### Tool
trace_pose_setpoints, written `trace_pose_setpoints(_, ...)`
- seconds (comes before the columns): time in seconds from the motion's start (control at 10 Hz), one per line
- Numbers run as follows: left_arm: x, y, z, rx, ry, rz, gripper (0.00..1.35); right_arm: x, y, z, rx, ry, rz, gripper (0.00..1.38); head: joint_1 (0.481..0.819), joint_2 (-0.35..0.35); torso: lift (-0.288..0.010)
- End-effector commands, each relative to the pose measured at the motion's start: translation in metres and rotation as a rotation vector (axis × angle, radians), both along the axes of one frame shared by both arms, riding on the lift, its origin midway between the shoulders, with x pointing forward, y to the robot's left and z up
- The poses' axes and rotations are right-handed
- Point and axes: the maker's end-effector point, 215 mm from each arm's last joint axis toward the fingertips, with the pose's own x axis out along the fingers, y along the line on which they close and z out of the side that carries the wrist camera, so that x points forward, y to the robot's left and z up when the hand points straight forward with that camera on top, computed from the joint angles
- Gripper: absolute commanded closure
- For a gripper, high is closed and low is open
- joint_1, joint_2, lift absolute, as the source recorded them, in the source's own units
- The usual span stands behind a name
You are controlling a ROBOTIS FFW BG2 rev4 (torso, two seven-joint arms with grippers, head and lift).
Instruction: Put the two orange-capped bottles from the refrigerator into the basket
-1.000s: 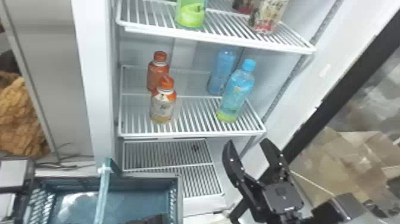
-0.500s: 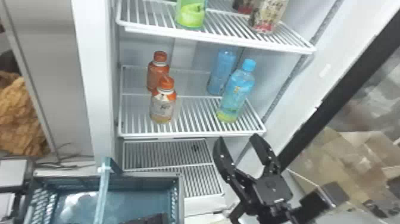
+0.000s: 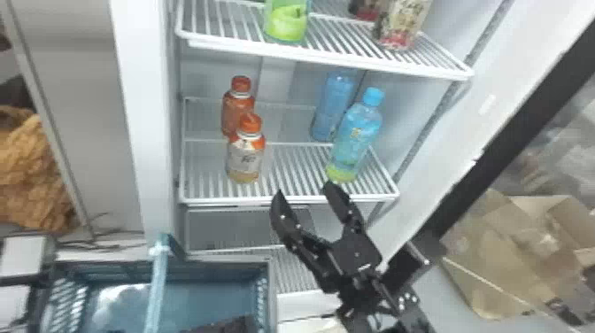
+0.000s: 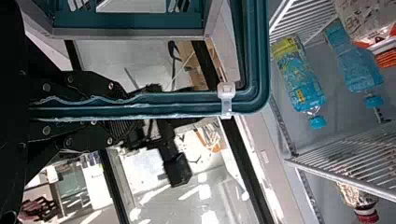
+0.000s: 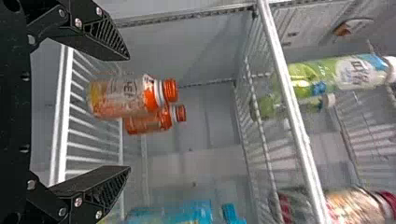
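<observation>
At the shelf's left, the near bottle and far bottle look stiff, fairly light, perhaps slick, best pinched mid-body by the open right tool, while the left tool grips the basket's handle.

We observe white wire middle shelf: two upright orange-capped bottles, one behind other; blue-capped bottles to their right. Upper wire shelf: we note green bottles, red-capped bottle.
</observation>
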Motion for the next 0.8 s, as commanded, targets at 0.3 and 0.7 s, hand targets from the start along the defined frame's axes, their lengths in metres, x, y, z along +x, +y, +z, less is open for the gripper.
trace_pose_setpoints(0.3, 0.001, 0.0, 0.0, 0.003, -0.002, 0.001, 1.14, 0.049, 0.03, -0.011, -0.035, 0.033, 0.094, 0.23, 0.695, -0.251, -0.288)
trace_pose_setpoints(0.7, 0.003, 0.0, 0.0, 0.005, -0.007, 0.002, 1.14, 0.079, 0.049, -0.009, -0.075, 0.016, 0.131, 0.23, 0.695, -0.204, -0.288)
